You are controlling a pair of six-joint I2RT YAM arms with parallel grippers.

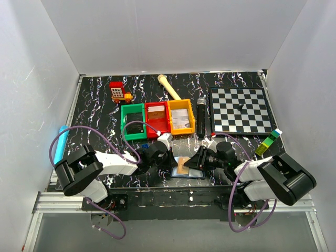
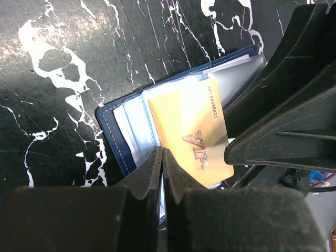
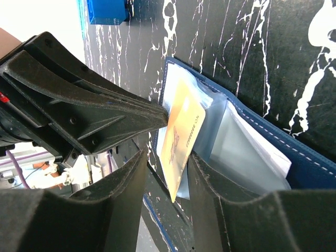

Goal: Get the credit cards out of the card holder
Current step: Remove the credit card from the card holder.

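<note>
We see the holder [image 2: 111, 137] lying open on the black marbled table [image 2: 58, 157], at its near edge between the two grippers. It is navy outside with pale stitching along the rim, and inside it has clear, silvery sleeves fanned out like pages. A gold card [image 2: 191, 137] stamped "VIP", with a number along one long edge, sticks out of the sleeves at a slant. Paler cards [image 3: 262, 152] sit deeper in the far pockets.

The left gripper [image 2: 161, 153] has its fingers pressed together on a sleeve edge just beside the gold card, and a thin pale strip shows in the seam between them. The right gripper [image 3: 167, 155] has its fingers apart, straddling the free end of the gold card. There is a gap on one side of the card, while a sleeve brushes the other finger. The two grippers nearly meet over the holder and hide much of it from above.

Behind the holder a green bin [image 1: 133, 122], a red bin [image 1: 156, 118] and an orange bin [image 1: 181, 116] stand in a row. A small blue brick [image 3: 107, 10] lies near the green one. A black microphone [image 1: 201, 116] lies between the orange bin and a chessboard [image 1: 240, 110]. A red toy [image 1: 119, 92] and a cream stick [image 1: 169, 86] lie farther back.
</note>
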